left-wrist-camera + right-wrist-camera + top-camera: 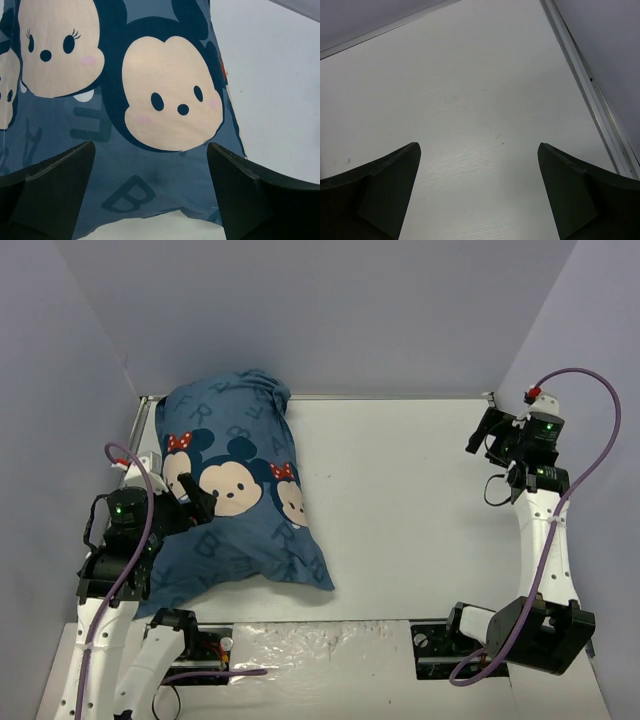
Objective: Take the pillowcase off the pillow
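The dark-blue pillowcase (240,530) with cartoon mouse faces lies on the left half of the white table, bulging full. The pillow is hidden inside it; no white pillow shows. My left gripper (205,505) is open and hovers over the case near its left side. In the left wrist view the case (165,170) fills most of the frame, and my left gripper (150,150) holds nothing, its fingers spread either side of a letter B and a cloth edge. My right gripper (480,435) is open and empty at the far right, over the bare table (480,100).
Grey walls close in the table on three sides. A metal rail (400,397) runs along the back edge and another (590,95) along the right edge. A purple cable (590,420) loops off the right arm. Crinkled plastic (320,640) lies between the arm bases.
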